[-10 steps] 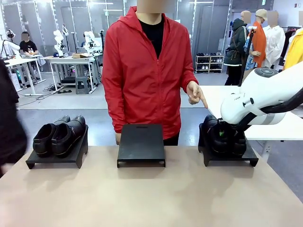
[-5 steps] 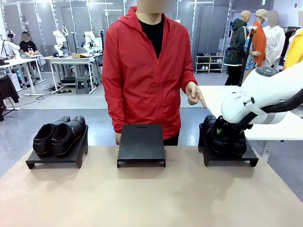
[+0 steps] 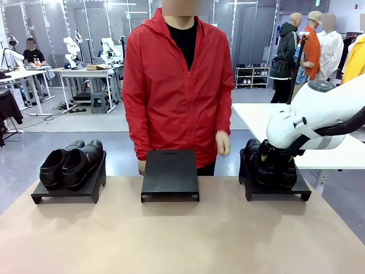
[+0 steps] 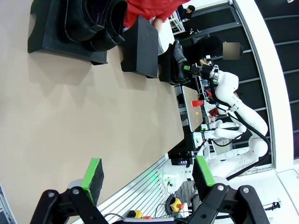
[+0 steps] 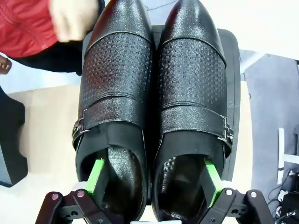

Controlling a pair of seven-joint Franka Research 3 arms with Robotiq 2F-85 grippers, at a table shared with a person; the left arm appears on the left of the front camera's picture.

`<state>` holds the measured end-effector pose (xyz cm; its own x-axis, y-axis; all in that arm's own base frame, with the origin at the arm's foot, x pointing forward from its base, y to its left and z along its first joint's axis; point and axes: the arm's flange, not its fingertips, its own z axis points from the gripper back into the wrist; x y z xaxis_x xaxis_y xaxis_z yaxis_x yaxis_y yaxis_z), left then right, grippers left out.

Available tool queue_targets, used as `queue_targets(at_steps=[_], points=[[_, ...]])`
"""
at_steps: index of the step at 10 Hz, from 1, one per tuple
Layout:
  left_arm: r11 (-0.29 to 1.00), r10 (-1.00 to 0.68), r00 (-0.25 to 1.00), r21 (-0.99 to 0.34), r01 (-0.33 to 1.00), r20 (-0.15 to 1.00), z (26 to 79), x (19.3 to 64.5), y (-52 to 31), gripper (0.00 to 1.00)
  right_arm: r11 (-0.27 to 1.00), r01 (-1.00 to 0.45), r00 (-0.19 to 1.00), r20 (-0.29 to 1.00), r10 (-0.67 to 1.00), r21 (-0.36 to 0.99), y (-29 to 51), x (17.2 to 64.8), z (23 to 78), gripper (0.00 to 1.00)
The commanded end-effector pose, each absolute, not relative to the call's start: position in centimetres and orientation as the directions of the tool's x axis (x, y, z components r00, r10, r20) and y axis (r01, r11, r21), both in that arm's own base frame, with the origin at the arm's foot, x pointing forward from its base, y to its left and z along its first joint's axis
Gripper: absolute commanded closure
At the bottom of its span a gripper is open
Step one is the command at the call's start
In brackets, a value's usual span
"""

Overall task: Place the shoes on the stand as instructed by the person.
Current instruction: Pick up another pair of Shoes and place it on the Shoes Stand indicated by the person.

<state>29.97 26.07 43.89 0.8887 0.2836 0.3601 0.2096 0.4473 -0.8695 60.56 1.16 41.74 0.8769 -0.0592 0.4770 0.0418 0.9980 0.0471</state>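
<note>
The shoes (image 3: 268, 162) at right of frame sit on the right stand (image 3: 278, 191). An empty stand (image 3: 170, 174) occupies centre; a second pair (image 3: 71, 162) rests at left. The right gripper (image 5: 152, 184) is spread, one finger inside each shoe. The left gripper (image 4: 147, 175) hangs open over bare table (image 4: 70, 107).

The tan table (image 3: 171, 240) carries three black stands along its far edge: the left stand (image 3: 68, 191) near the far-left corner, the middle stand (image 3: 170, 174) at mid-edge, the right stand (image 3: 276, 191) near the far-right corner.
</note>
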Motion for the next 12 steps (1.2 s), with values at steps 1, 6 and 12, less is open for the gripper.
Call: queue_targets(at_steps=[1, 6, 12], points=[[0.440, 0.275, 0.888, -0.869, 0.226, 0.370, 43.9, 29.7, 26.0, 0.02, 0.998, 0.041, 0.877, 0.477, -0.059, 0.048, 1.2, 60.5, 41.6, 0.00], [0.440, 0.275, 0.888, -0.869, 0.226, 0.370, 43.9, 29.7, 26.0, 0.02, 0.998, 0.041, 0.877, 0.477, -0.059, 0.048, 1.2, 60.5, 41.6, 0.00], [0.440, 0.275, 0.888, -0.869, 0.226, 0.370, 43.9, 29.7, 26.0, 0.02, 0.958, -0.092, 0.908, 0.417, -0.031, 0.271, -6.4, 49.8, 48.3, 0.00]])
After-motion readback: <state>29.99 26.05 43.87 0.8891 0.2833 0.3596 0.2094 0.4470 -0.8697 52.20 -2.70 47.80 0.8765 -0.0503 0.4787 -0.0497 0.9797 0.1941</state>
